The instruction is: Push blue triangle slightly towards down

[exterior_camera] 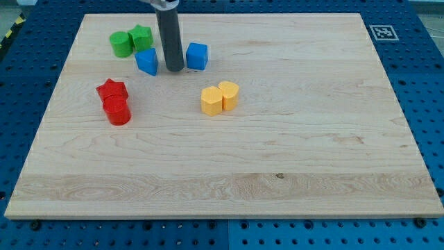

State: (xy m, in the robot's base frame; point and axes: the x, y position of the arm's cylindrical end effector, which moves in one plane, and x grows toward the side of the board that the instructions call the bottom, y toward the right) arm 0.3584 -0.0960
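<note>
A: Was any writing or label readable in the view?

B: No words. One black-and-white square marker (381, 32) sat on the blue perforated base (423, 83) just off the counter's (277, 153) 1 o'clock corner; its pattern held no legible text.

A: Where was the task's block?

B: The blue triangle (147, 61) lay in the counter's 11 o'clock region, just at 9 o'clock of my tip (173, 71). The two did not touch. A blue cube (198, 55) stood just at 3 o'clock of my tip, so the rod rose between the two blue blocks.

A: Was the gripper apart or together?

B: Neither; no gripper showed, only the straight dark rod ending in my tip.

A: What crowded the triangle?

B: A green cylinder (121, 44) and a green star-like block (141, 35), touching each other, lay close at its 11 o'clock. A red star (111, 90) and a red cylinder (117, 111), touching, lay at its 7 o'clock, a little apart.

A: And open room?

B: At 6 o'clock of the triangle, bare wood ran to the counter's lower edge. Two yellow blocks (220, 98), pressed together, lay well apart at 4 o'clock.
</note>
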